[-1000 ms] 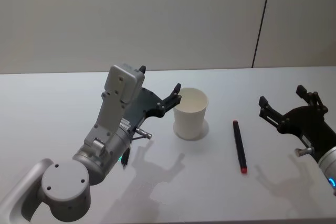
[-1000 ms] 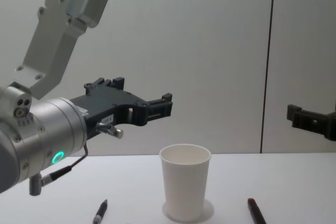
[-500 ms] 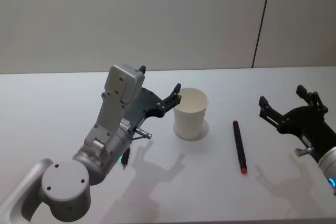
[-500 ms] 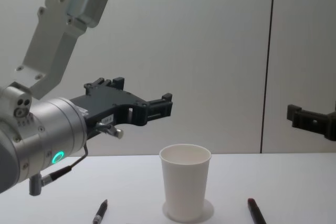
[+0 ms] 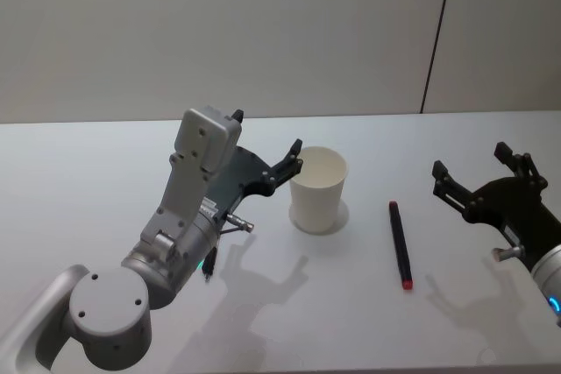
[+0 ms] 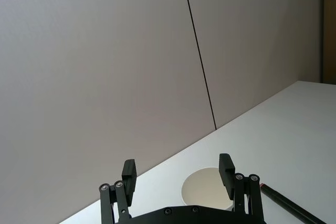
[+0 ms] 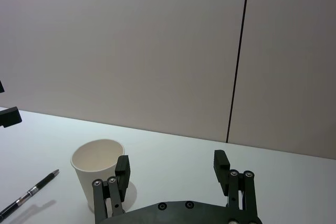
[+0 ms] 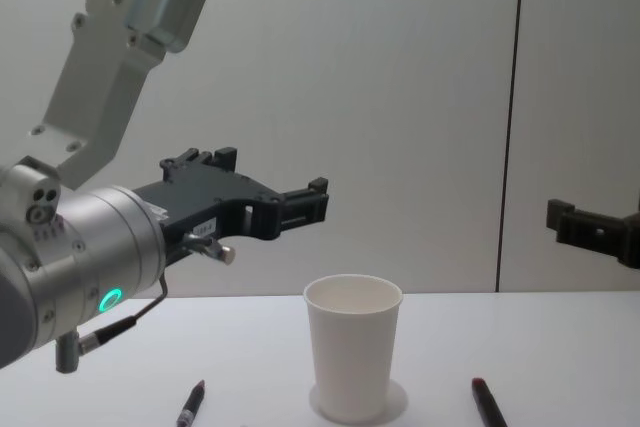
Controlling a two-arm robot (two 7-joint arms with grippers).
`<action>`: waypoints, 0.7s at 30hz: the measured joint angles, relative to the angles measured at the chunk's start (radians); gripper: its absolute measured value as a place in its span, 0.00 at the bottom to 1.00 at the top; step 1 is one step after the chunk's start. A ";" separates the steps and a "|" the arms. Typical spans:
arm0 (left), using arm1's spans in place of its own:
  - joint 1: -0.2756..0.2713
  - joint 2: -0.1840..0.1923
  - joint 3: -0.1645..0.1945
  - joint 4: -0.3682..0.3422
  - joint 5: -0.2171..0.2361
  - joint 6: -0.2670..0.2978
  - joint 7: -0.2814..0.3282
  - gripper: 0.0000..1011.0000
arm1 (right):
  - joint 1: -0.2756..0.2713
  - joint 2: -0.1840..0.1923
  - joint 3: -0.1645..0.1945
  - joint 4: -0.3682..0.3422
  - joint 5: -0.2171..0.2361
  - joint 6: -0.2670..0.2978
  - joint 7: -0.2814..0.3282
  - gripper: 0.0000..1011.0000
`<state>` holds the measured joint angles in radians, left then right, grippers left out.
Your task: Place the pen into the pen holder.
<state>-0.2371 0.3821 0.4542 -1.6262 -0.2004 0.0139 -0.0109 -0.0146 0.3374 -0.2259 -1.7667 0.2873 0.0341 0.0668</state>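
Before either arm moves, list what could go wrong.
1. The open left pincer hovers just above and left of the pen holder's rim; a nudge could tip it.
2. Two pens lie flat: the red-ended pen right of it, near the open right pincer, and the other pen left of it. Either may roll when pinched.

On the table (image 5: pixel 88 172) the pen holder (image 5: pixel 318 190) stands between left pen (image 8: pixel 191 407) and right pen (image 5: pixel 401 244).

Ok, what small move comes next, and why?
Probably lower the open right gripper onto the black red-tipped pen: it lies flat on the white table, between that gripper and the white paper cup, untouched. The left gripper hovers open near the cup.
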 joint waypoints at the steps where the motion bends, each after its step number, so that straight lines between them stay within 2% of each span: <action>1: 0.000 0.000 0.000 0.000 0.000 0.000 0.000 0.99 | 0.000 0.000 0.000 0.000 0.000 0.000 0.000 0.99; 11: 0.000 0.000 0.000 0.000 0.000 0.000 0.000 0.99 | 0.001 -0.004 -0.001 -0.001 0.000 0.008 -0.004 0.99; 18: 0.000 0.000 0.000 0.000 0.000 0.000 0.000 0.99 | 0.018 -0.025 -0.007 0.002 0.000 0.055 -0.025 0.99; 21: 0.000 0.000 0.000 0.000 0.000 0.000 0.000 0.99 | 0.038 -0.047 -0.013 0.020 -0.006 0.084 -0.042 0.99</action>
<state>-0.2371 0.3822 0.4542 -1.6262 -0.2004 0.0139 -0.0109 0.0232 0.2906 -0.2391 -1.7467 0.2810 0.1178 0.0243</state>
